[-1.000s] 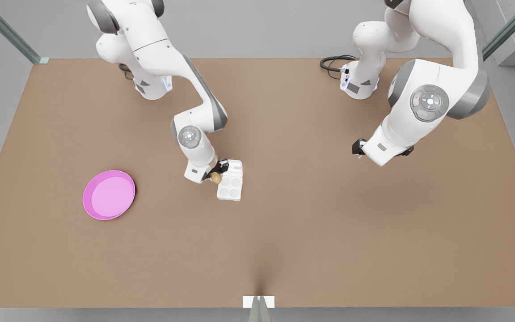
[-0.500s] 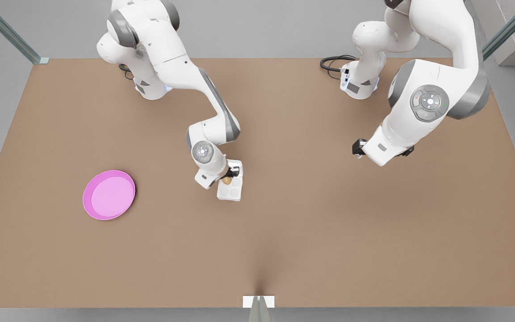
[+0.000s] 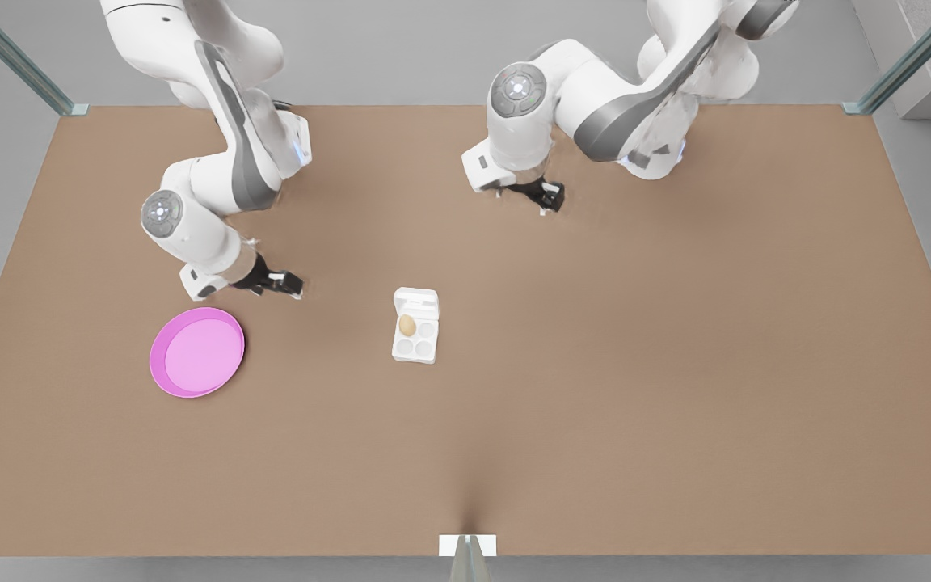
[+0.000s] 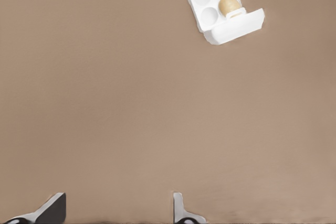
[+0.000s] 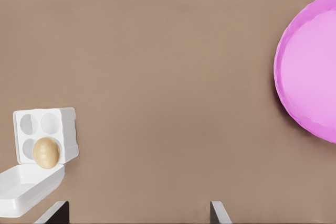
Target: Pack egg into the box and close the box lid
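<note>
Having let go of it since half a second ago, the right gripper has left the tiny tan-brown oval egg in the small white plastic four-cup box, in a cup next to the hinge, and has drawn away from the box toward the round pink plate. The left gripper has swung in from farther off and now hangs well beyond the box's hinge side. The hinged white square box lid is raised, not closed. There are one egg, one box with three bare cups, one plate and two arms. The right wrist view has the plate well apart from the box, the egg, the lid and its own gripper spread wide. The left wrist view has the box, egg, lid and its gripper likewise wide.
</note>
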`<state>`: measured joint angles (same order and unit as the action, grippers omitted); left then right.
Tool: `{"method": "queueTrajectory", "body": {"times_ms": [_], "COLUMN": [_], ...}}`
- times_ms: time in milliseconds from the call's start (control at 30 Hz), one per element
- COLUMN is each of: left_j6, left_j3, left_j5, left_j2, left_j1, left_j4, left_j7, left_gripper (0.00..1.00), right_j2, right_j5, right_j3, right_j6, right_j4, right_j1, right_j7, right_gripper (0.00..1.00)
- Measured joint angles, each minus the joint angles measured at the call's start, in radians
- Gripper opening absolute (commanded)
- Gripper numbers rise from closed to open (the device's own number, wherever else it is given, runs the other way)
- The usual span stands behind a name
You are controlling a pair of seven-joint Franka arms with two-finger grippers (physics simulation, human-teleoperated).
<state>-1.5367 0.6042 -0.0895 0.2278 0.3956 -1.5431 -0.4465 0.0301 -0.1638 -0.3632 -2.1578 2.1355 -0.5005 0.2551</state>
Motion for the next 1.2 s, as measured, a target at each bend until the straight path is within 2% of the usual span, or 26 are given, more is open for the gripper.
{"method": "queueTrajectory", "body": {"times_ms": [33,100,167,233,300,367,500,833,900,933,1000,1067,1100,1133,1167,1200], "left_j6": [-0.038,-0.127,-0.222,-0.307,-0.386,-0.458,-0.554,-0.601,-0.538,-0.483,-0.353,-0.239,-0.203,-0.201,-0.197,-0.192], "left_j3": [0.008,0.013,-0.019,-0.065,-0.091,-0.098,-0.153,-0.161,-0.156,-0.155,-0.153,-0.161,-0.315,-0.406,-0.452,-0.474], "left_j5": [-0.006,-0.089,-0.181,-0.263,-0.338,-0.393,-0.45,-0.464,-0.434,-0.415,-0.383,-0.319,-0.219,-0.138,-0.074,-0.028], "left_j2": [0.035,0.191,0.341,0.441,0.513,0.565,0.61,0.605,0.558,0.487,0.343,0.267,0.117,-0.064,-0.155,-0.188], "left_j1": [0.075,0.16,0.172,0.173,0.182,0.194,0.188,0.126,0.086,0.019,-0.238,-0.443,-0.424,-0.41,-0.408,-0.419], "left_j4": [-0.014,-0.019,-0.018,0.0,0.003,0.01,0.095,0.242,0.318,0.339,0.356,0.356,0.232,0.018,-0.093,-0.14], "left_j7": [-0.043,-0.133,-0.214,-0.287,-0.356,-0.419,-0.521,-0.678,-0.679,-0.666,-0.598,-0.506,-0.457,-0.41,-0.366,-0.325], "left_gripper": [1.0,1.0,1.0,1.0,1.0,1.0,1.0,1.0,1.0,1.0,1.0,1.0,1.0,1.0,1.0,1.0], "right_j2": [-0.03,-0.051,-0.056,-0.072,-0.093,-0.115,-0.264,-0.304,-0.304,-0.304,-0.305,-0.305,-0.305,-0.305,-0.305,-0.305], "right_j5": [0.046,0.102,0.131,0.136,0.133,0.134,0.143,0.15,0.152,0.152,0.153,0.153,0.153,0.154,0.154,0.154], "right_j3": [-0.005,0.016,0.265,0.352,0.374,0.378,0.383,0.386,0.386,0.386,0.386,0.386,0.386,0.386,0.386,0.385], "right_j6": [0.064,0.211,0.338,0.432,0.503,0.563,0.622,0.631,0.617,0.611,0.602,0.594,0.591,0.589,0.586,0.584], "right_j4": [-0.135,-0.383,-0.522,-0.594,-0.617,-0.645,-0.793,-0.821,-0.819,-0.819,-0.819,-0.818,-0.817,-0.816,-0.814,-0.813], "right_j1": [0.088,0.273,0.673,0.893,0.982,0.93,0.61,0.609,0.607,0.608,0.609,0.609,0.609,0.61,0.611,0.611], "right_j7": [-0.016,-0.053,-0.086,-0.115,-0.141,-0.165,-0.204,-0.27,-0.28,-0.285,-0.293,-0.3,-0.303,-0.307,-0.31,-0.312], "right_gripper": [1.0,1.0,1.0,1.0,1.0,1.0,1.0,1.0,1.0,1.0,1.0,1.0,1.0,1.0,1.0,1.0]}}
